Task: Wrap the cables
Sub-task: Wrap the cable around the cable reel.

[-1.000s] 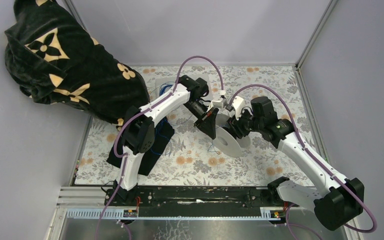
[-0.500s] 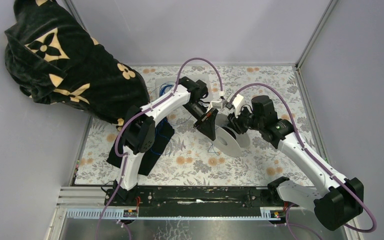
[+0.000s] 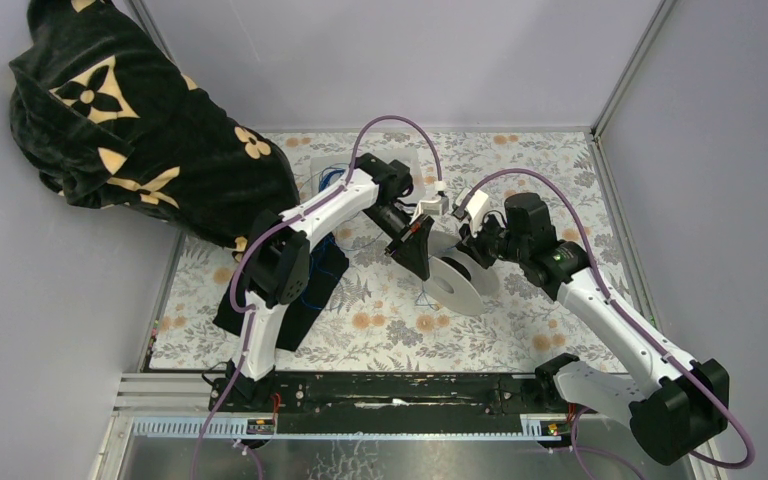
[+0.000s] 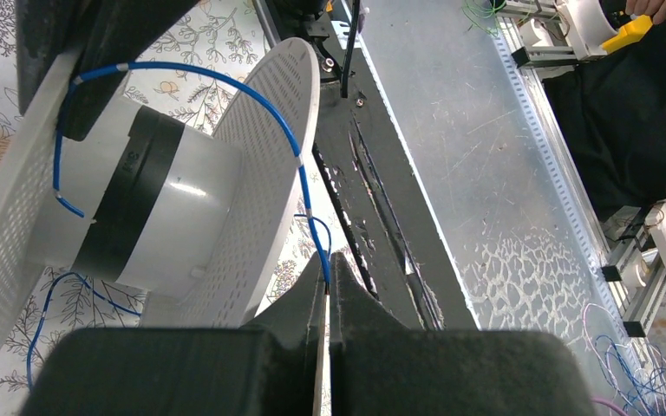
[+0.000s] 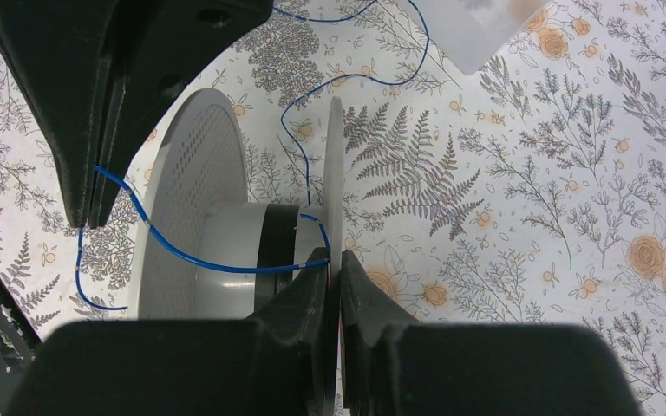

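A white spool (image 3: 460, 285) with perforated flanges and a black band on its core stands on edge at the middle of the floral mat. My left gripper (image 3: 418, 258) is just left of it and is shut on a thin blue cable (image 4: 286, 139) at its fingertips (image 4: 329, 260). The cable arcs over a flange to the spool's core (image 4: 173, 217). My right gripper (image 5: 336, 257) is shut on the rim of the spool's flange (image 5: 334, 173). In the right wrist view the cable (image 5: 191, 257) runs from the left gripper (image 5: 85, 221) across the core.
A black cloth with a tan flower pattern (image 3: 150, 130) hangs over the back left and trails onto the mat (image 3: 310, 290). Loose blue wires (image 3: 330, 180) lie behind the left arm. A translucent box (image 5: 486, 26) sits past the spool. A black rail (image 3: 400, 390) runs along the near edge.
Both grippers and the spool have hardly moved. The left grip has not changed, but my right gripper has closed on the spool's flange.
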Controlling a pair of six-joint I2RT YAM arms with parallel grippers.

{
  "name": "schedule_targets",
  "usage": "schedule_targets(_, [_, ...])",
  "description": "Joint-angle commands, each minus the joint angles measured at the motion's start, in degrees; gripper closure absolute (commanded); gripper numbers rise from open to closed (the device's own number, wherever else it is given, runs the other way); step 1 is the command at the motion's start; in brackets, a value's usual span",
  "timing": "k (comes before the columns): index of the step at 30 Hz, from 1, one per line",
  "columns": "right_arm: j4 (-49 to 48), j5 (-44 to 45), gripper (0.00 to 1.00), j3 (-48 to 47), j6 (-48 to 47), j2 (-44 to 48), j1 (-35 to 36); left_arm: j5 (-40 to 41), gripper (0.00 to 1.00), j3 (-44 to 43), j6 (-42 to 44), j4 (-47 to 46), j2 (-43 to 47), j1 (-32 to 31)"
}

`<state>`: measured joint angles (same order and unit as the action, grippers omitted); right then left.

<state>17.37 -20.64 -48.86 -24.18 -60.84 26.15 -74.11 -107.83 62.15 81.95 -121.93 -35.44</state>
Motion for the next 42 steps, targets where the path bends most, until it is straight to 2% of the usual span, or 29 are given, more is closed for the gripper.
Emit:
schedule_targets(1, [-0.8,1.0,1.00,-0.4,-0.6,1.5,0.4,-1.7,1.00,0.0,0.9,1.2,-0.9,0.8])
schedule_targets(8, [3.6,3.4,1.00,-3.0,-0.2,0.6,0.4,0.0,0.99,-3.8,-3.0,1.0,-1.9,1.9])
schedule_targets(15, [9.0,7.0,1.00,-6.3,-0.2,-1.2,0.3,4.0,0.93,-3.8,-8.9,-3.2,-0.7,2.8])
schedule_targets(22, [10.3,7.5,1.00,-6.0,-1.3,-0.9,0.3,10.8,0.99,-0.9,-12.3,-7.8,1.0,3.4])
schedule_targets(29, [9.8,4.7,1.00,-4.8,-2.8,-1.0,0.4,17.3,1.00,-1.4,-14.7,-10.7,1.1,3.6])
schedule_targets(34, [10.2,2.6,1.00,-6.0,-2.2,-3.2,0.4,18.8,1.00,-1.3,-15.7,-12.1,1.4,3.2])
schedule_targets(42, [8.4,1.2,0.88,-5.8,0.4,-4.2,0.3,19.3,1.00,-0.1,-15.8,-13.5,2.2,2.6])
